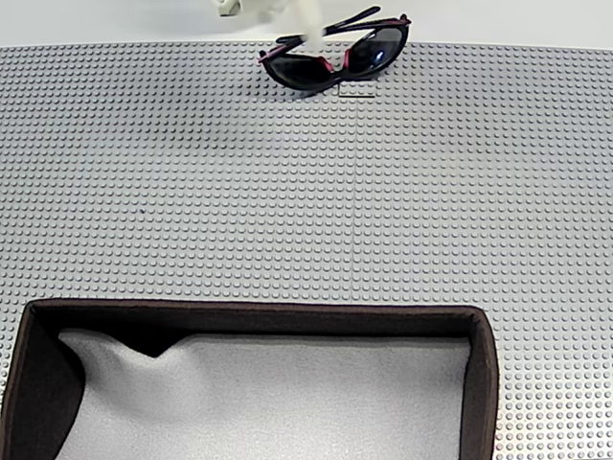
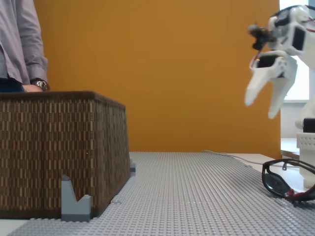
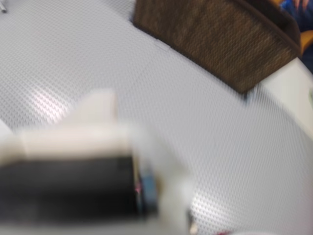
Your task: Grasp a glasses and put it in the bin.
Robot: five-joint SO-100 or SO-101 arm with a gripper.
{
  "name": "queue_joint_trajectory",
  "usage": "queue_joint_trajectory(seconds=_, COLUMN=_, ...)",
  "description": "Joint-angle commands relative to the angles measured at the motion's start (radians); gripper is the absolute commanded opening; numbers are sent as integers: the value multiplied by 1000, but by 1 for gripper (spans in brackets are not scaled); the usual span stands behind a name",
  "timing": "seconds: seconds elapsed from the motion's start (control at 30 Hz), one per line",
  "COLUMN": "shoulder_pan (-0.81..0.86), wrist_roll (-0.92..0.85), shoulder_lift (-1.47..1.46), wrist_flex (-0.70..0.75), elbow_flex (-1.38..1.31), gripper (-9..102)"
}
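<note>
Glossy black wraparound glasses [image 1: 337,53] are seen lying on the studded grey mat [image 1: 306,192], well apart from the woven brown bin [image 2: 59,147] — cloth-lined. The white gripper [image 2: 261,107] is held above them, jaws apart — empty.

A person [image 2: 22,46] stands before an orange wall [image 2: 197,73].

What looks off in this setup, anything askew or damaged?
Nothing damaged or spilled. The glasses lie on the mat's far edge, skewed to its stud rows. The pincer hangs open above them. The wrist view is blurred.
</note>
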Motion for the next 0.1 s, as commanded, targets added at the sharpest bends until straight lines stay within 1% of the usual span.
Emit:
queue_joint_trajectory(seconds=0.0, shoulder_pan=-74, wrist_roll=60, shoulder_lift=158, wrist_flex=-18, elbow_flex=106, gripper=35)
queue_joint_trajectory(seconds=0.07, shoulder_pan=-98, wrist_roll=91, shoulder_lift=196, wrist_flex=-52, elbow_flex=144, gripper=34)
